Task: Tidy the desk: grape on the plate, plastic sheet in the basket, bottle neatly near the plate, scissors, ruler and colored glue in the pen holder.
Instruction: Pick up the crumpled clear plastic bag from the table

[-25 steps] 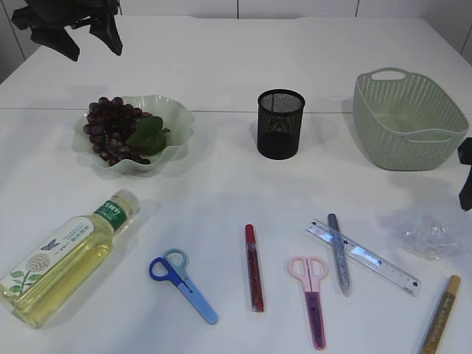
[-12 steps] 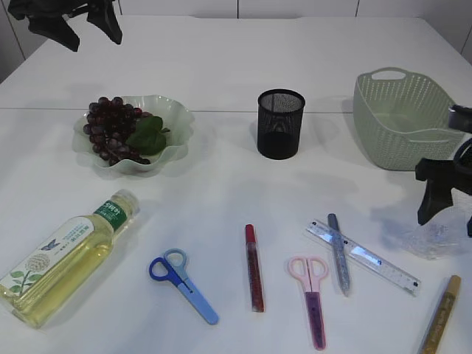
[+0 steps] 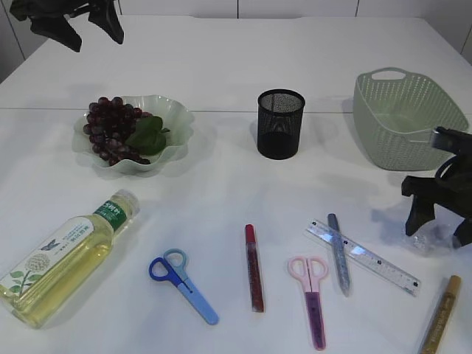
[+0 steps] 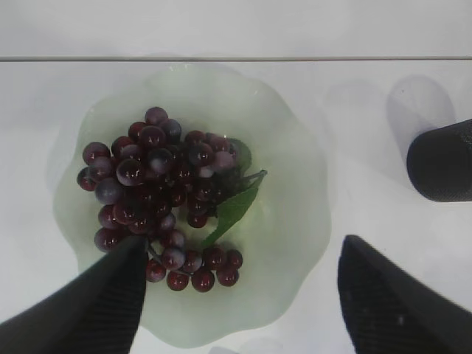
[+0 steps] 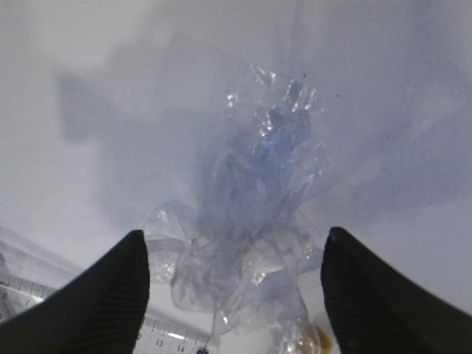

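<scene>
Left gripper (image 3: 74, 26) at 10 o'clock of the table, hanging high over the plate (image 3: 177, 118), jaws wide, nothing in them. You can leave it there – the grape (image 3: 110, 129) already lies on the plate, so that part looks done.

Bottle (image 3: 63, 254) lies on its side at 8 o'clock, cap pointing toward the plate, a small gap away from it. Its label shows a flower drawing and small print – too small to read.

Across the front, left to right: blue scissors (image 3: 184, 284), red glue (image 3: 254, 267), pink scissors (image 3: 313, 295), silver glue (image 3: 338, 253) lying crossed over the ruler (image 3: 363, 256), gold glue (image 3: 441, 313) at 5 o'clock. All still outside the pen holder (image 3: 280, 123) at 12 o'clock.

Step in hand, as I judge it: the plastic sheet (image 5: 243, 243) at 3 o'clock. Right gripper (image 3: 436, 215) is just above it, jaws spread wide either side, empty. You want to:
1. come straight down so both fingers straddle the crumpled bulk, not a loose edge
2. close fully – the film is thin and will likely slip
3. lift clear of the ruler just beside it, then move to the basket (image 3: 383, 133) at 2 o'clock.

In the right wrist view the ruler's digits 13 and 14 can be read.
</scene>
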